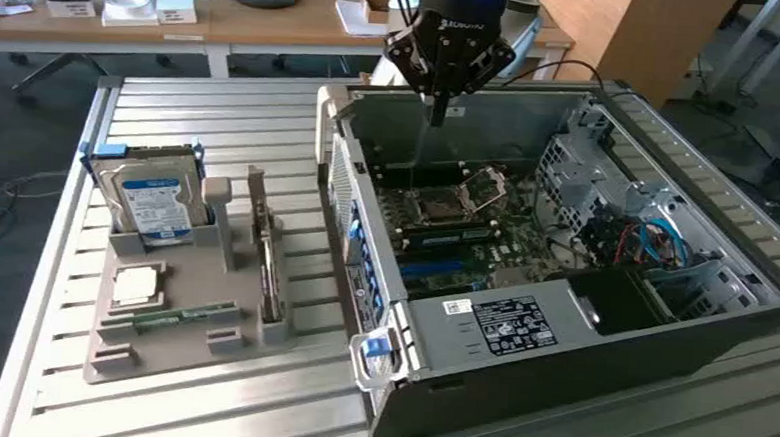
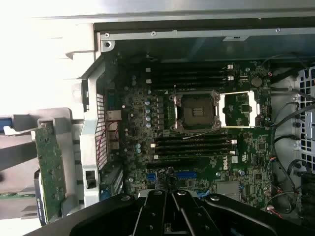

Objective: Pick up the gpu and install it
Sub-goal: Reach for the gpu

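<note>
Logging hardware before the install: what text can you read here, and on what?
"ROBOTIQ", faint, on the body of the gripper.
"DELL", on the motherboard.
Label on the hard drive: too small to read.
The white sticker in the computer case: too small to read.

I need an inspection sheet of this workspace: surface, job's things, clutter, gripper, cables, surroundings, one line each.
Surface: slatted metal table, gray parts tray on it.
Job's things: gpu standing on edge in the tray, untouched; open computer case beside the tray.
Clutter: hard drive, CPU chip and RAM stick in the tray.
Gripper: gripper shut, empty, above the case's motherboard.
Cables: blue cables inside the case.
Surroundings: wooden desk with small items behind the table.
</note>
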